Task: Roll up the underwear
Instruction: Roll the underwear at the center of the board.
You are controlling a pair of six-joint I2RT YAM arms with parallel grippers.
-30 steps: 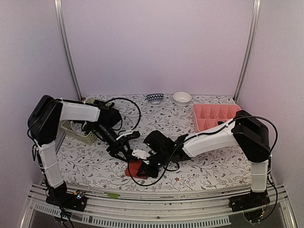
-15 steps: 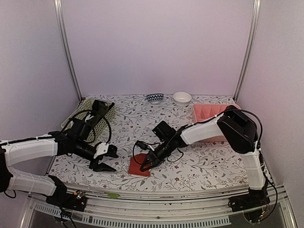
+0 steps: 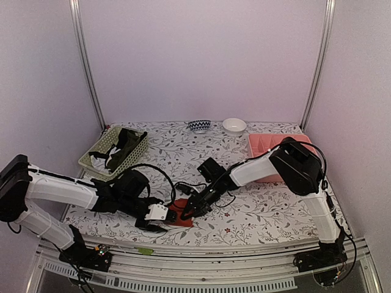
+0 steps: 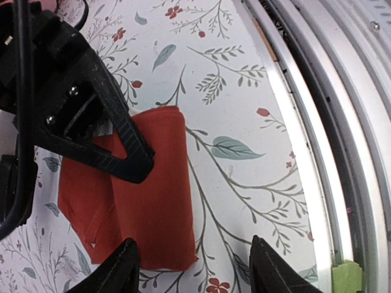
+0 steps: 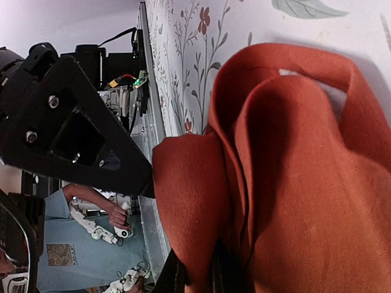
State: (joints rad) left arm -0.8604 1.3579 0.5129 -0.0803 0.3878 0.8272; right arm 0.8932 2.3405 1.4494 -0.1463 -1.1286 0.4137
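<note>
Two-armed rolling is seemingly beginning: the right gripper (image 5: 194,276) is pinching the folded red-orange cloth underwear (image 4: 156,201); the left gripper (image 4: 194,268), jaws spread, is likely needing to clamp its edge.

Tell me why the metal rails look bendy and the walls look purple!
Left wrist view: the wide lens probably bends the rails near the edge, and its own fingers look dark. Top view: tinted light seems to turn the walls lilac. Right wrist view: the red-orange underwear is so close it fills most of the picture.
</note>
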